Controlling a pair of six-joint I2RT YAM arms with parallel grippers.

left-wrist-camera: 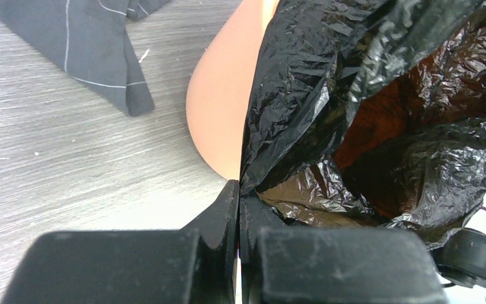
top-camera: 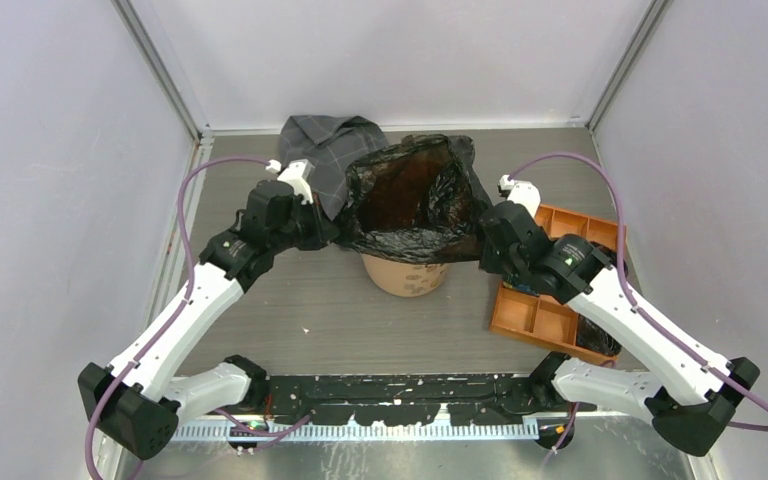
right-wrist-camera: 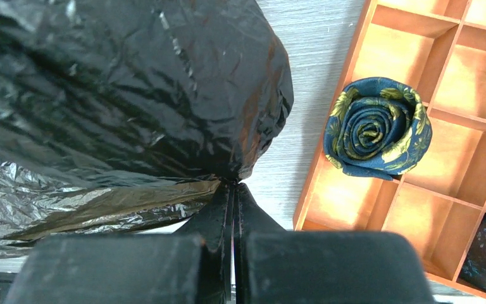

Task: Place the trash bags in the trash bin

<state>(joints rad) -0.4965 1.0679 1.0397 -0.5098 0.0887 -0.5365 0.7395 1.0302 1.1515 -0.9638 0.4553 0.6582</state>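
Right now the black bag point(top-camera: 412, 195) sits on top of the orange bin point(top-camera: 406, 276), in the middle of the bench point(top-camera: 300, 320). Its mouth is wide open and faces up. The floppy plastic hangs over the top of the bin and hides the rim. Only the lower part of the bin shows under it. Looking down into the bag, the inside glows a bit brown-orange, so I think the bag hangs down inside the bin.

The left pincer point(left-wrist-camera: 238, 187) is closed tight on the left edge of the bag. The right pincer point(right-wrist-camera: 233, 187) is closed tight on the right edge. The two of them hold the mouth stretched between them.

I think the step in hand is fitting the bag onto the bin. The bag looks mostly in, but its edge is bunched and loose. Next, each arm likely needs to pull its side down over the rim, gently, so the thin plastic does not tear and the bin does not tip. Then the pincers can let go.

A grey cloth point(top-camera: 322, 142) lies just behind the bin, on the left. An orange tray point(top-camera: 548, 318) with square boxes lies to the right, with a blue roll point(right-wrist-camera: 376, 129) in one box.
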